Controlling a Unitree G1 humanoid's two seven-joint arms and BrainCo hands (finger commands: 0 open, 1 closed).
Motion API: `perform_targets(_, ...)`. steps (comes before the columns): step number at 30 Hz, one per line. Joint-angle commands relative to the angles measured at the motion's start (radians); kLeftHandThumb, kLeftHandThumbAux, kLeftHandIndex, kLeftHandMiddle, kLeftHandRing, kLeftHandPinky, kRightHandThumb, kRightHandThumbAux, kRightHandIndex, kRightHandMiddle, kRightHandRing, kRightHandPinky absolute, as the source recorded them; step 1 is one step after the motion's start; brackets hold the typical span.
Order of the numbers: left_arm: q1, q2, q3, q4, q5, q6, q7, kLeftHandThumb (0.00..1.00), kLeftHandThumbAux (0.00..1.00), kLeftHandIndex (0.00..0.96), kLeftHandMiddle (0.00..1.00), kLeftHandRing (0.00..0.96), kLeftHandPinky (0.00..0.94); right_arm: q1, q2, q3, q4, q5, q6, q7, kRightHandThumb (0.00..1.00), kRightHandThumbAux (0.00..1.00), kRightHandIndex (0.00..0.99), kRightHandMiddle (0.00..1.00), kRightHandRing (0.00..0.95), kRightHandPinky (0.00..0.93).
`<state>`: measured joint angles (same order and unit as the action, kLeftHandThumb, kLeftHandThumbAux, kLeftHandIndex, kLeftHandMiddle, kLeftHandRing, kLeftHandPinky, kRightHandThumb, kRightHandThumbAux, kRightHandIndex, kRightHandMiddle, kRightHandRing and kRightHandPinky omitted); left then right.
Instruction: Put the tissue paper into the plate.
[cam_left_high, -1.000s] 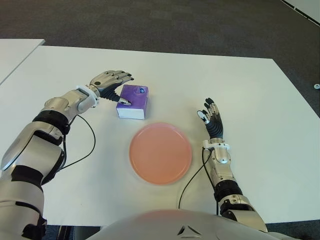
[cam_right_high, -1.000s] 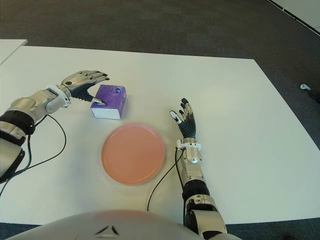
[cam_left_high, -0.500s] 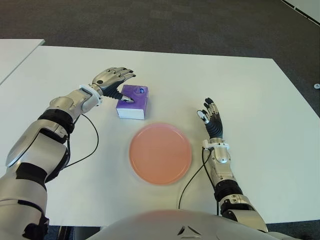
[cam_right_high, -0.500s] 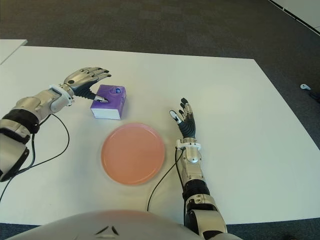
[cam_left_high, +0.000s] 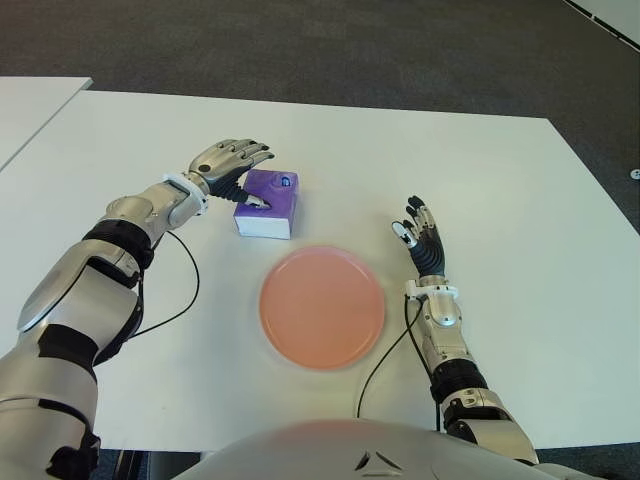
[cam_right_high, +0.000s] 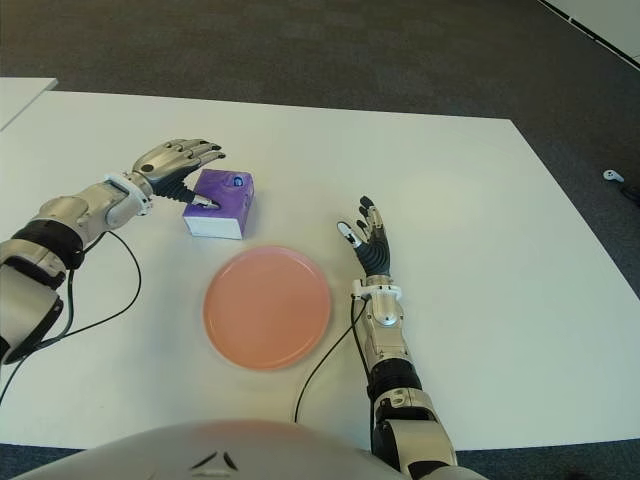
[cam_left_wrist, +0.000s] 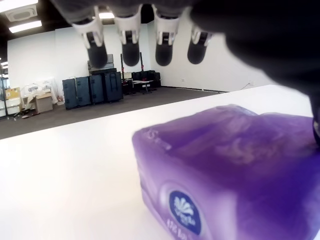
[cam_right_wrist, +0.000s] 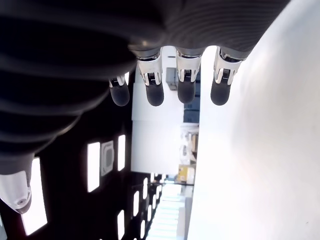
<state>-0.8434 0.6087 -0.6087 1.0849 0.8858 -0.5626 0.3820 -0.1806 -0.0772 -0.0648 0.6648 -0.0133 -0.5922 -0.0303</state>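
While the left hand hovers over the near-left edge of the tissue pack, its fingers are spread above it and the thumb tip touches the top; nothing is gripped. Pack: soft, glossy purple plastic wrap, blocky, white side panel, long axis roughly toward the round, matte salmon plate just beside it on the white table. Right hand shows right of the plate, fingers extended, empty.

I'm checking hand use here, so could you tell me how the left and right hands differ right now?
The left hand is at the purple tissue pack, fingers arched over it and thumb on its near side; the right hand shows right of the plate, beside nothing. The left hand is palm-down over the pack; the right hand's fingers point away from the robot. Both have open fingers and grasp nothing yet.
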Motion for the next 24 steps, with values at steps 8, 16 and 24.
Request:
perform_targets(8, 0.026, 0.031, -0.009, -0.066, 0.007, -0.048, -0.021, 0.081, 0.335, 0.0, 0.0, 0.0, 0.0, 0.077, -0.005, 0.004, 0.082, -0.017, 0.029, -0.003, 0.002, 0.504, 0.0, 0.0, 0.0, 0.0)
perform_targets(16, 0.059, 0.048, -0.01, -0.094, -0.001, -0.086, -0.046, 0.079, 0.339, 0.0, 0.0, 0.0, 0.0, 0.076, -0.005, 0.003, 0.088, -0.013, 0.026, 0.0, 0.007, 0.507, 0.0, 0.0, 0.0, 0.0)
perform_targets(24, 0.068, 0.063, -0.008, -0.101, -0.005, -0.119, -0.117, 0.073, 0.337, 0.0, 0.0, 0.0, 0.0, 0.076, -0.003, 0.003, 0.095, -0.011, 0.02, 0.004, 0.009, 0.503, 0.0, 0.0, 0.0, 0.0)
